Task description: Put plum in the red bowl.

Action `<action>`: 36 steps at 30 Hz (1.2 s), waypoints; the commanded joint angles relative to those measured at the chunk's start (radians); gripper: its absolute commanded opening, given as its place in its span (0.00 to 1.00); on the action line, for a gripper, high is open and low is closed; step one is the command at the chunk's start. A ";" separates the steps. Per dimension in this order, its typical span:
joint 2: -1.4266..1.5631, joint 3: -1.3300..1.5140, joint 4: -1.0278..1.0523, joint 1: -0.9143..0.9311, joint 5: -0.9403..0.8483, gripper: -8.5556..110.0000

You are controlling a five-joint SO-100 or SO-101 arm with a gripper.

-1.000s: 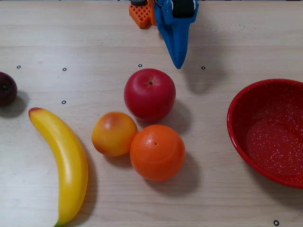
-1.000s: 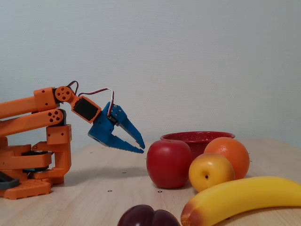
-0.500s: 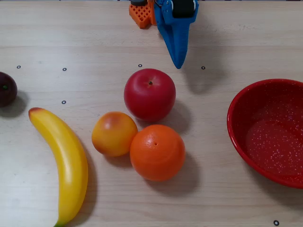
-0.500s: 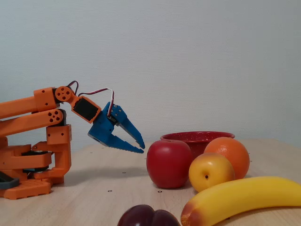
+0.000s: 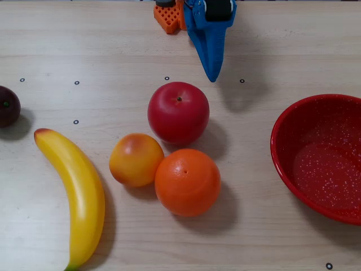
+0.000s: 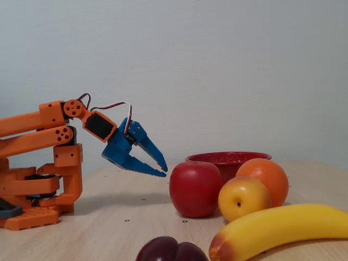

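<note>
Overhead, the small, glossy, dark purple plum (image 5: 8, 105) sits on the pale wooden worktop (image 5: 101, 51) at its left edge, cut partly by the frame; in the fixed view it shows only as a dark rounded top at the bottom edge (image 6: 169, 251). Well apart from it, the wide glossy red bowl with white speckles (image 5: 319, 157) sits at the right edge, empty. Between them lie a long yellow banana (image 5: 76, 195), a round yellow-orange peach-like fruit (image 5: 136, 160) touching a round orange (image 5: 187, 182), and a large bright red apple (image 5: 178, 113) just behind them. The blue two-finger gripper (image 6: 163, 168) on the orange arm (image 6: 38, 133) hangs above the worktop near its far edge, its jaws parted and holding nothing, tips pointing down toward the apple.
</note>
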 commanded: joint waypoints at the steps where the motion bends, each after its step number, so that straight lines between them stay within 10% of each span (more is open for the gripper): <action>1: 0.017 0.041 -0.006 0.015 0.012 0.07; 36: -0.876 -1.121 0.293 0.555 -0.143 0.07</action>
